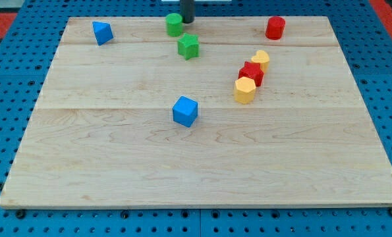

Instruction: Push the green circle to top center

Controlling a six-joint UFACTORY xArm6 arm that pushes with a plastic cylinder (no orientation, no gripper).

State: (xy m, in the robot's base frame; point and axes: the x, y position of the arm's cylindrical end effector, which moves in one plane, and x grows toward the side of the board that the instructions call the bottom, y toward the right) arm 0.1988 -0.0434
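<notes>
The green circle (174, 24) is a short green cylinder near the view's top, a little left of centre, on the wooden board (116, 171). My tip (188, 21) is the lower end of a dark rod coming down from the view's top edge. It stands right beside the green circle, on its right side, touching or nearly touching it. A green star-like block (189, 47) lies just below the circle and the tip.
A blue block (102, 32) lies at the top left. A red cylinder (275, 27) stands at the top right. A yellow block (261, 60), a red block (251, 73) and another yellow block (244, 90) form a diagonal row right of centre. A blue cube (185, 111) sits mid-board.
</notes>
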